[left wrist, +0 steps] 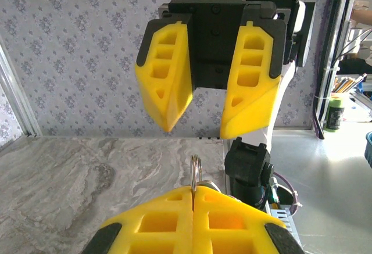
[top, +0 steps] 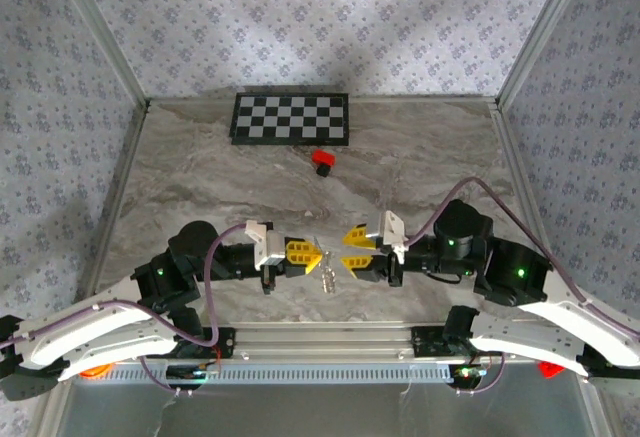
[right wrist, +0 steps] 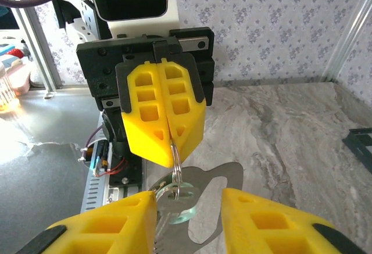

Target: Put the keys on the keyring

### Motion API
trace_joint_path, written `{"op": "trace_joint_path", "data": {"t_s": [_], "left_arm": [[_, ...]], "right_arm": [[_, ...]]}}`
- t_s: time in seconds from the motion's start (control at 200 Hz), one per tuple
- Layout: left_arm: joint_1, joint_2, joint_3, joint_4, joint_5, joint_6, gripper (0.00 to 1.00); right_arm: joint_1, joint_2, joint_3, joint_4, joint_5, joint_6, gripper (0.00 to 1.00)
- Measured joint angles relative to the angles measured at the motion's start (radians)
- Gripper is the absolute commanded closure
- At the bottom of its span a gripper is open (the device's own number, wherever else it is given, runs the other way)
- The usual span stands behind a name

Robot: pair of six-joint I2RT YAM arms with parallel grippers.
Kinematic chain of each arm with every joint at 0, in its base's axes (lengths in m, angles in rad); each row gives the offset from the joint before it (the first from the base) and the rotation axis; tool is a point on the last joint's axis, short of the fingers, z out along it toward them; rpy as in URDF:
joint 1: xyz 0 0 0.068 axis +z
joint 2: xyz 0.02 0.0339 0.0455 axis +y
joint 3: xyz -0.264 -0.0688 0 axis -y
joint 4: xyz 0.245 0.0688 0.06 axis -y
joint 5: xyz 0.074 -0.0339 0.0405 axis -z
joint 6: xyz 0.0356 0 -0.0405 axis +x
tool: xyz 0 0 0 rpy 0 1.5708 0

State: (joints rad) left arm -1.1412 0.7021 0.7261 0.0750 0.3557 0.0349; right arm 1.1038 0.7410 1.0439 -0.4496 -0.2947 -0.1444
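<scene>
Keyring (left wrist: 196,170) in left hand (left wrist: 193,193); red block (top: 322,160), perhaps, beyond

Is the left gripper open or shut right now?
Shut. On the left gripper the yellow jaws press together with no gap, pinching the keyring at their tips.

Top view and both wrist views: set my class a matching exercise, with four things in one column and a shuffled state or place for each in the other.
1. left gripper
2. right gripper
3. red block
4. checkerboard

A. at the far edge of the table
B. open
C. shut on the keyring
D. on the table, just nearer than the checkerboard

Pairs: 1-C, 2-B, 3-D, 4-A.
</scene>
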Motion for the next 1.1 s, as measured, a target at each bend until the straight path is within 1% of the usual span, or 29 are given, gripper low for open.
{"op": "trace_joint_path", "data": {"t_s": [0.14, 0.25, 0.415, 0.56, 0.685, 0.844, 1.099], "left_arm": [[0.000, 0.000, 0.000, 0.000, 0.000, 0.000, 1.00], [0.000, 0.000, 0.000, -0.001, 0.000, 0.001, 1.00], [0.000, 0.000, 0.000, -0.001, 0.000, 0.001, 1.00], [0.000, 0.000, 0.000, -0.001, 0.000, 0.001, 1.00], [0.000, 0.000, 0.000, -0.001, 0.004, 0.001, 1.00], [0.000, -0.001, 0.000, -0.001, 0.008, 0.001, 1.00], [0.000, -0.007, -0.001, 0.000, 0.015, 0.001, 1.00]], "right_arm": [[0.000, 0.019, 0.000, 0.006, -0.029, -0.001, 0.72], [0.000, 0.033, 0.000, 0.006, -0.050, -0.002, 0.77], [0.000, 0.045, 0.000, 0.005, -0.057, -0.001, 0.81], [0.000, 0.050, 0.000, 0.005, -0.061, -0.002, 0.90], [-0.003, 0.050, 0.000, 0.004, -0.060, -0.002, 0.95], [-0.003, 0.052, 0.000, -0.001, -0.060, -0.002, 0.98], [-0.006, 0.060, 0.000, -0.033, -0.059, -0.001, 0.98]]}}
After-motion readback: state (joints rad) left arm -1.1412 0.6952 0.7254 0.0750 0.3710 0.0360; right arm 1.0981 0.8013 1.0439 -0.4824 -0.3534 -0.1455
